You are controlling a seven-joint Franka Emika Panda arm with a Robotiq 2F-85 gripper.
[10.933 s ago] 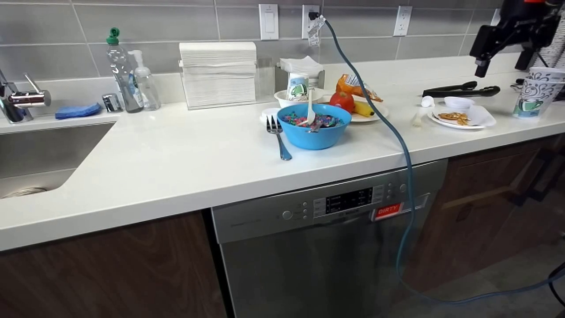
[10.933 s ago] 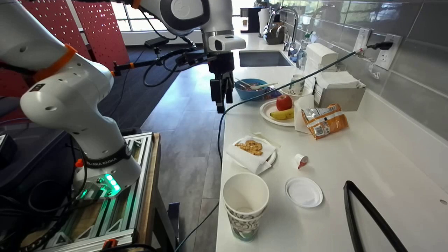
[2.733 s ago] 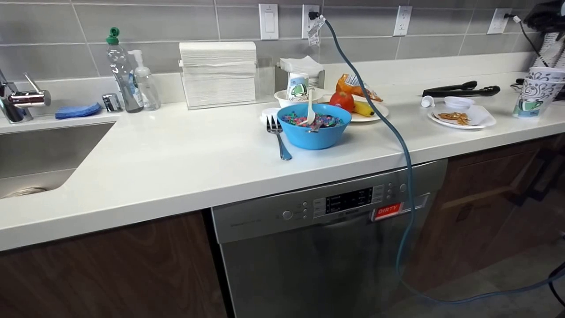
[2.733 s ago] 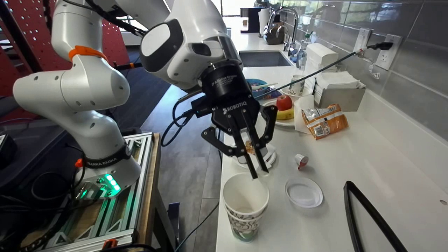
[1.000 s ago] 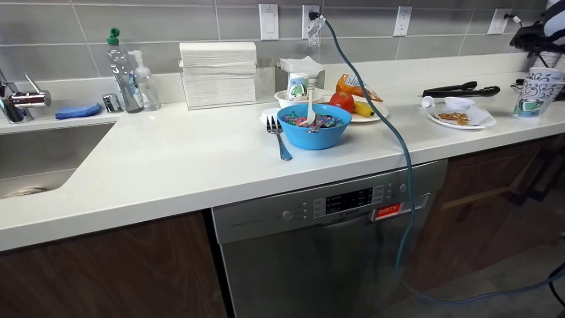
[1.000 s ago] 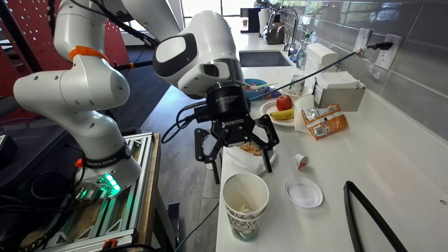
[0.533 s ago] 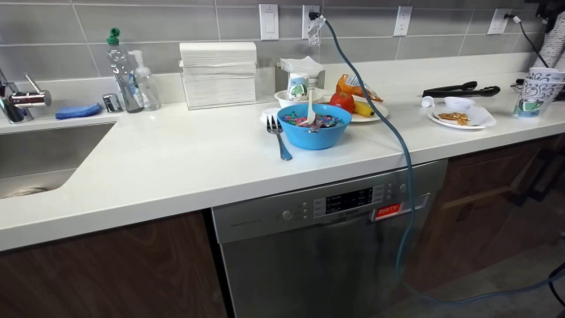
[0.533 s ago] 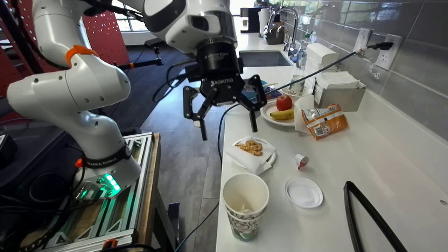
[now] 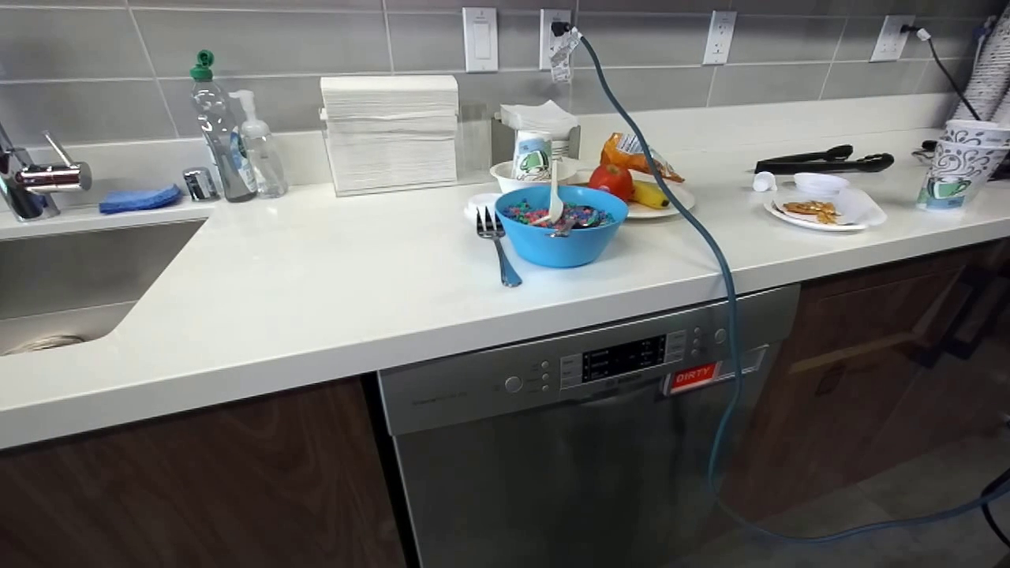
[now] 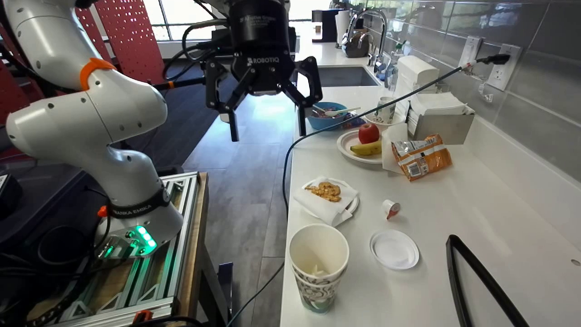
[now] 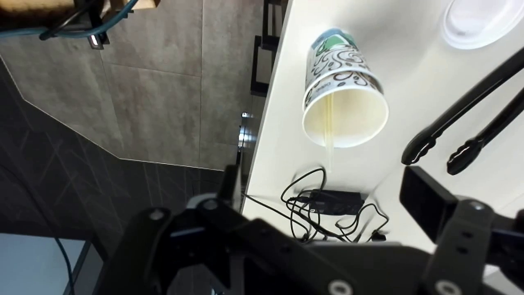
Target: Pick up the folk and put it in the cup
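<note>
A pale, translucent plastic fork [image 11: 329, 123] stands inside the top patterned paper cup [image 11: 342, 61], leaning on its wall, with one end past the rim in the wrist view. In an exterior view a pale piece of the fork [image 10: 317, 271] shows inside the cup [image 10: 316, 297]. The nested paper cups also stand upright at the right of an exterior view [image 9: 955, 177]. My gripper [image 10: 268, 134] is open and empty, raised above and away from the cup, toward the counter's front edge. Its spread fingers also show in the wrist view [image 11: 329, 190].
A plate with food [image 10: 324, 204], a white lid [image 10: 394, 250] and black tongs [image 10: 476, 277] are near the cup. A blue cable [image 10: 376, 106] crosses the counter. A metal fork [image 9: 501, 248] lies beside the blue bowl [image 9: 560, 241]. Black cords [image 11: 311, 209] lie behind the cup.
The plastic fork, on the counter by the plate at first, is now in the cup. My gripper was shut over the cup, opened, and has risen away toward the counter's front edge.
</note>
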